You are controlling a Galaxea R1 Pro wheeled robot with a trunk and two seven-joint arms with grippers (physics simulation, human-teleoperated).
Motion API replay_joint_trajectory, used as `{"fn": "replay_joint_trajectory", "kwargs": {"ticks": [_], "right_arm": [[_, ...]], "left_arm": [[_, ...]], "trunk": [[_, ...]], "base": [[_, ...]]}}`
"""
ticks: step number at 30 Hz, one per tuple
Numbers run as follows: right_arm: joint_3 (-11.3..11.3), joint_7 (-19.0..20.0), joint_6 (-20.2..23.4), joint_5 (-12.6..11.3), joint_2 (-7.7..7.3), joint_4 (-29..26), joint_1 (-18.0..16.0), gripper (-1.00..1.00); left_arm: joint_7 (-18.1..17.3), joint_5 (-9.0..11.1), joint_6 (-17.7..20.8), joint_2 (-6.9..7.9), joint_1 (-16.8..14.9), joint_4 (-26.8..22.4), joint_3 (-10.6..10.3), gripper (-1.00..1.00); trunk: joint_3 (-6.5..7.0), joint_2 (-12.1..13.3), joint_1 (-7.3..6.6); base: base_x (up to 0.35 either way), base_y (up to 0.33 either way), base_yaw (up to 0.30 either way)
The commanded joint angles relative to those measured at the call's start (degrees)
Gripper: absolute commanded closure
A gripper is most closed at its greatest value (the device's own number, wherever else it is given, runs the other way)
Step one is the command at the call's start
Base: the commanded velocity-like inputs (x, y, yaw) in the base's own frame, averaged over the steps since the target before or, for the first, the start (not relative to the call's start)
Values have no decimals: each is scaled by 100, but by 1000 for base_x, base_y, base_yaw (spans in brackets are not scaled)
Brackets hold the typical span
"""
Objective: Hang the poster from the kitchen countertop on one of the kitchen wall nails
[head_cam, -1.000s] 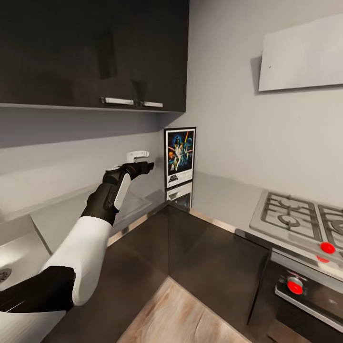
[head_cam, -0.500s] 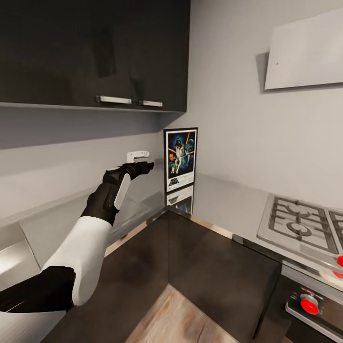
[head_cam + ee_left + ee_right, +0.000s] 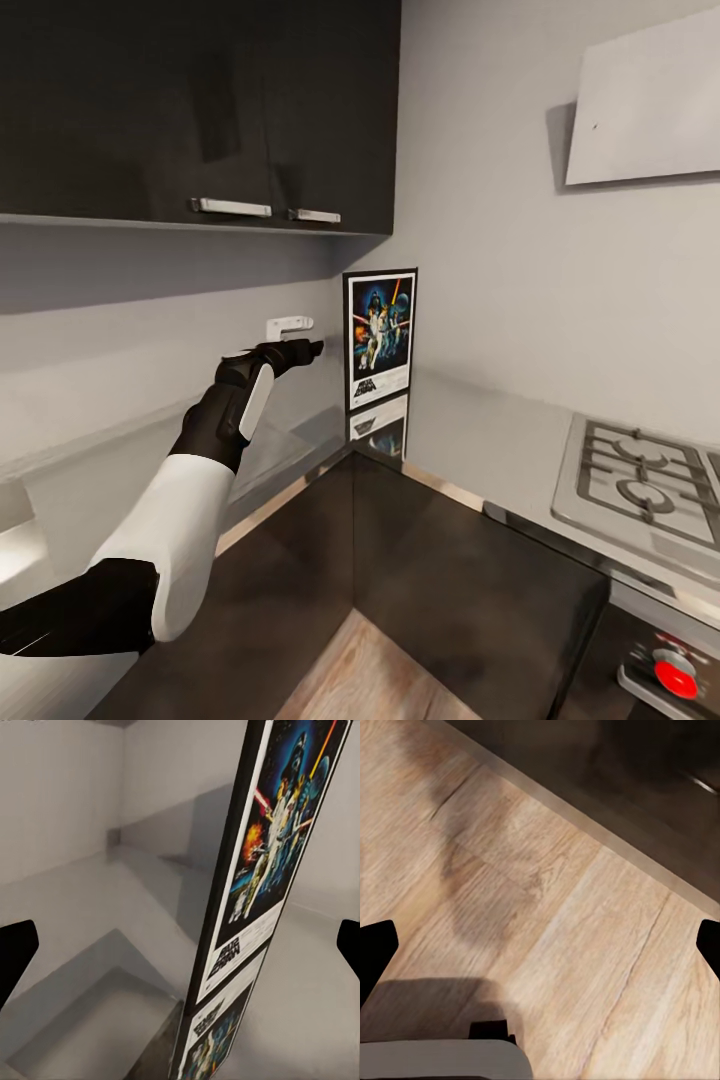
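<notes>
The poster (image 3: 380, 338) stands upright in the corner of the pale grey kitchen countertop (image 3: 490, 430), clear of the wall, with its reflection on the worktop below it. My left gripper (image 3: 311, 347) is held out level, a short way left of the poster and apart from it. In the left wrist view the poster (image 3: 262, 870) stands edge-on ahead, between my open gripper's (image 3: 180, 952) dark fingertips (image 3: 15, 956). My right gripper (image 3: 540, 949) is open over wooden floor (image 3: 555, 885). A tiny dark speck (image 3: 594, 126) shows on a pale panel high on the right wall.
Dark wall cabinets (image 3: 200, 110) with metal handles hang above my left arm. A small white part of the left gripper shows against the wall. The gas hob (image 3: 640, 485) lies at the right, with a red knob (image 3: 676, 678) below. Dark base cabinets (image 3: 430, 560) fill the corner.
The camera has moved closer to the corner: the hob slid right, the sink partly left the picture at the left. The left arm holds the same pose.
</notes>
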Motion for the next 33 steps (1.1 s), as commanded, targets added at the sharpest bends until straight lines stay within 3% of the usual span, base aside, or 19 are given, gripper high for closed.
{"fn": "replay_joint_trajectory", "kwargs": {"ticks": [1, 20, 22, 25, 33], "right_arm": [[10, -23, -4, 6, -1, -10, 3, -100], [17, -19, -19, 1, 7, -8, 3, -100], [17, -20, -23, 2, 7, -8, 3, -100], [17, -20, -25, 2, 7, -8, 3, -100], [17, -24, -25, 5, 7, -8, 3, -100]], "left_arm": [[4, 44, 30, -1, -3, -7, 3, -100], [-20, 44, 15, 7, -3, 5, 12, -100], [-360, 45, 5, 8, -3, 12, 12, -100], [-573, 40, -1, 8, -3, 17, 12, -100], [-712, 36, -5, 11, -3, 16, 12, -100]], "trunk": [[-5, -3, 1], [-5, -3, 1], [-5, -3, 1], [-5, -3, 1], [-5, -3, 1]], "base": [[60, 0, 0], [7, 0, -100], [0, 0, 0], [0, 0, 0], [86, 0, 0]]}}
